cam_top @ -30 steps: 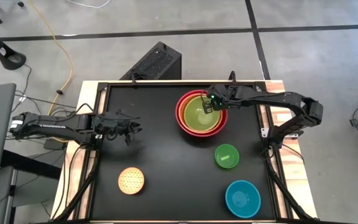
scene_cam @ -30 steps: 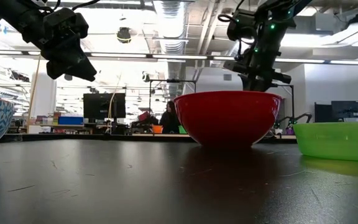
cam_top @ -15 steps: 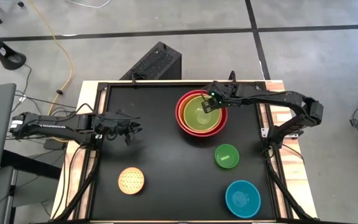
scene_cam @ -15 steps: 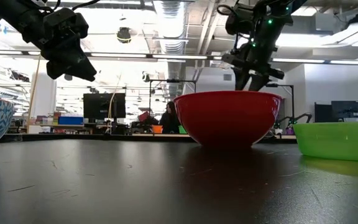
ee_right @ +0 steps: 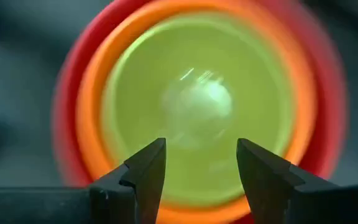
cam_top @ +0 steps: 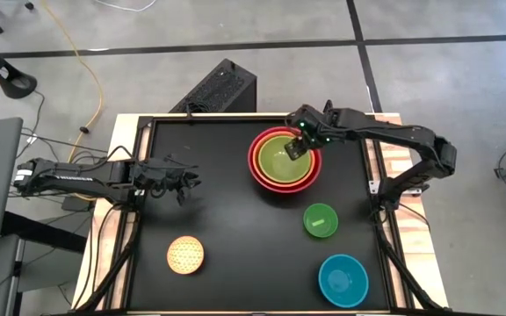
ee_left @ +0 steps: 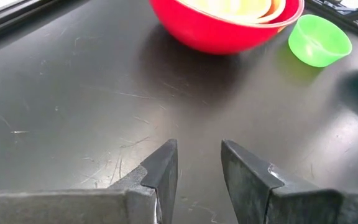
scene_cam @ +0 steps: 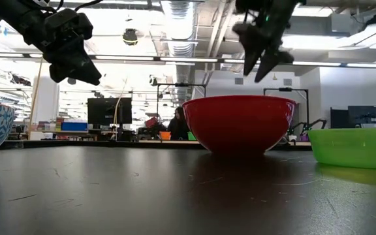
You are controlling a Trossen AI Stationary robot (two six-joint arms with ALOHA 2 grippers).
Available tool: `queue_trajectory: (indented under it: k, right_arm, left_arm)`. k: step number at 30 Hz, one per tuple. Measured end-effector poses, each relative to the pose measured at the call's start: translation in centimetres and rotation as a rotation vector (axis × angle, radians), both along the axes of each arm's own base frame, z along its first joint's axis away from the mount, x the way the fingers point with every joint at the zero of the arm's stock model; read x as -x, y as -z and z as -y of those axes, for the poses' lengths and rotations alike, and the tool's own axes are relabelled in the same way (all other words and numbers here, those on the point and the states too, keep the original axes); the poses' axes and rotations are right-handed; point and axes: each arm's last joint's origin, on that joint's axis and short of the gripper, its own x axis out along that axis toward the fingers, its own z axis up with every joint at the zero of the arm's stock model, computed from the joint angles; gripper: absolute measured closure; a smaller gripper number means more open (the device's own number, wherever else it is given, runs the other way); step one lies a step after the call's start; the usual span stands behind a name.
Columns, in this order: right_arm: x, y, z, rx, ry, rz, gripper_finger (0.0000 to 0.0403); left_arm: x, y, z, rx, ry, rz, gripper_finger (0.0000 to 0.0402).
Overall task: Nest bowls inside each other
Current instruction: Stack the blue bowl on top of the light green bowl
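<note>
The red bowl [cam_top: 284, 160] rests on its base at the table's far right, with the orange bowl [ee_right: 303, 93] and the lime green bowl [ee_right: 197, 99] nested inside it. My right gripper [cam_top: 299, 147] hangs open and empty above this stack, clear of the rims [scene_cam: 261, 68]. The small bright green bowl [cam_top: 320, 219], the teal blue bowl [cam_top: 343, 279] and the dotted yellow bowl [cam_top: 185, 254] each sit apart on the table. My left gripper [cam_top: 183, 182] waits open above the table's left side.
The black table top has a raised frame [cam_top: 143, 175] along its edges. Bare table lies between the stack and my left gripper [ee_left: 197, 168]. A black box [cam_top: 222, 88] stands on the floor beyond the far edge.
My right gripper has opened over the inside of the stack, letting go there, and has risen clear above the bowls while tipping and rolling a little. The three nested bowls have stayed in place.
</note>
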Motion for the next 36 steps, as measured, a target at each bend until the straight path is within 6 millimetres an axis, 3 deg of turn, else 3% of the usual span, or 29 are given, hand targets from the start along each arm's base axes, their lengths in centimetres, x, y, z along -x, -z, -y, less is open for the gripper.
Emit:
queue_trajectory:
  k: [4,10,17,22,28,32,36]
  right_arm:
    - [-0.3,-1.3,-3.4,-0.134,-0.116,-0.020,0.0189]
    - [0.5,-1.5,-11.3,-0.286,-0.243,-0.169,0.0189]
    - [3.1,-1.4,-20.4,-0.374,-0.317,-0.276,0.0189]
    - [5.7,-1.1,-24.9,-0.436,-0.239,-0.322,0.0189]
    - [8.6,2.6,-27.9,-0.428,-0.125,-0.412,0.0189]
    - [9.8,5.2,-28.5,-0.403,-0.105,-0.468,0.0189]
    - [9.8,6.9,-28.6,-0.420,-0.137,-0.455,0.0189]
  left_arm:
    - [0.0,0.0,0.0,-0.024,0.015,-0.008,0.0289]
    - [0.0,0.0,0.0,-0.036,0.023,-0.012,0.0289]
    - [0.0,0.0,0.0,-0.047,0.039,-0.017,0.0289]
    - [0.0,0.0,0.1,-0.030,0.070,-0.016,0.0289]
    - [0.0,0.0,0.2,-0.029,0.084,-0.017,0.0289]
    - [0.0,0.0,0.2,-0.032,0.085,-0.018,0.0289]
    - [0.0,0.0,0.2,-0.025,0.098,-0.018,0.0289]
